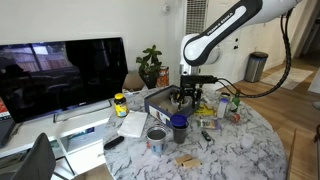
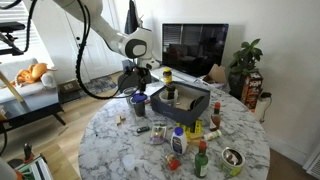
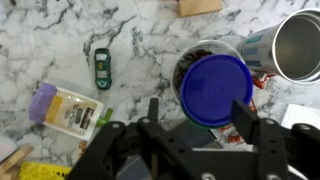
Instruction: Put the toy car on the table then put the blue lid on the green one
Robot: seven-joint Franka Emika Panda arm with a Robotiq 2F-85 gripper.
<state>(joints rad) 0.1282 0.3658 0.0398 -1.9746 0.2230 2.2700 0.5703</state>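
The blue lid (image 3: 215,88) lies on top of the dark green one (image 3: 188,57), whose rim shows around its lower edge. In both exterior views the blue lid (image 1: 179,121) (image 2: 138,97) caps a clear cup with dark contents (image 1: 179,132) on the marble table (image 1: 240,150) (image 2: 120,150). The tiny dark toy car (image 3: 101,67) lies on the table to the left of the lids. My gripper (image 3: 198,112) (image 1: 185,95) (image 2: 137,80) is open and empty, just above the blue lid, not touching it.
A silver can (image 3: 295,45) (image 1: 157,137) stands right beside the lids. A purple-and-yellow packet (image 3: 65,108) and a wooden block (image 3: 200,6) lie near. A black box (image 1: 160,100) (image 2: 180,100), bottles (image 2: 178,140) and a TV (image 1: 60,75) are around.
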